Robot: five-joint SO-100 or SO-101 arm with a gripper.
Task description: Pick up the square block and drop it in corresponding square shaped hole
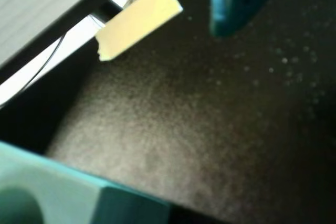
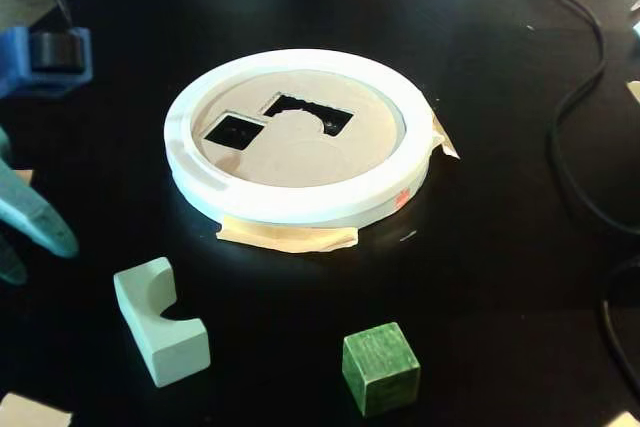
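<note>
The green square block (image 2: 380, 367) sits on the black table at the front of the fixed view. The white ring sorter (image 2: 300, 202) holds a brown plate with a square hole (image 2: 233, 131) and a notched hole (image 2: 305, 112). My gripper (image 2: 45, 262) is at the left edge of the fixed view, well left of the block, with teal fingers (image 2: 40, 219) apart and empty. In the wrist view my gripper (image 1: 163, 114) shows one teal finger (image 1: 236, 3) at the top and the other jaw at the bottom left, with bare black table between. No block shows there.
A pale curved block (image 2: 158, 322) lies left of the green block. Yellow tape (image 2: 290, 237) holds the sorter down; a tape strip (image 1: 137, 20) marks the table edge in the wrist view. A black cable (image 2: 570, 97) runs along the right. A blue arm part (image 2: 40, 59) is at the upper left.
</note>
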